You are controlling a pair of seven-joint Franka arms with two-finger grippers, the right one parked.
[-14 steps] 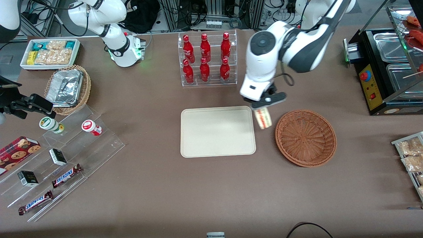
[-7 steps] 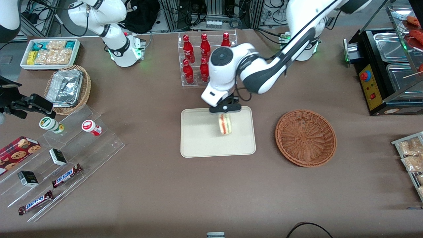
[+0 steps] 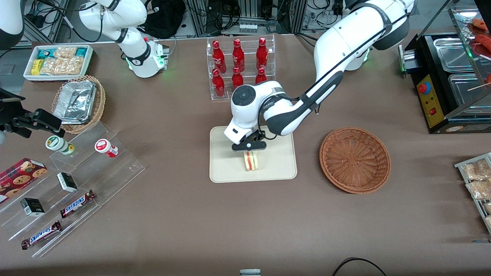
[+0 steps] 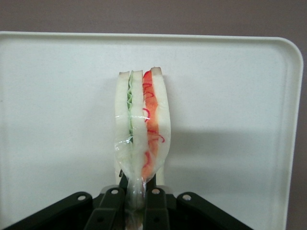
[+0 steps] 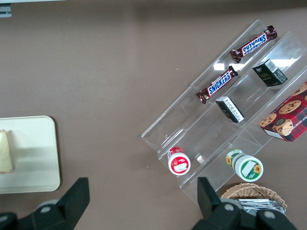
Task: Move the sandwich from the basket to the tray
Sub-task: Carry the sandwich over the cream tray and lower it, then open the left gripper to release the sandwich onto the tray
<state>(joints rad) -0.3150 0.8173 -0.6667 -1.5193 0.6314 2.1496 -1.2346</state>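
Black fingers of the gripper (image 4: 136, 199) are pinching the sandwich (image 3: 251, 160) by one end of its clear wrap, and the wedge is hanging over the tray (image 3: 222, 168), close to the tray's edge nearest the front camera. Whether it is touching the tray surface cannot be told. Judged soft and light, the bread is likely to dent under a hard squeeze, and the film may be slippery; the narrow end now held looks a sound place to grip. Around the sandwich the tray is offering bare cream surface on every side, most of it toward the red bottles (image 3: 238, 67). Toward the working arm's end of the tabletop, the basket (image 3: 355, 159) is sitting well apart from the tray and holding nothing
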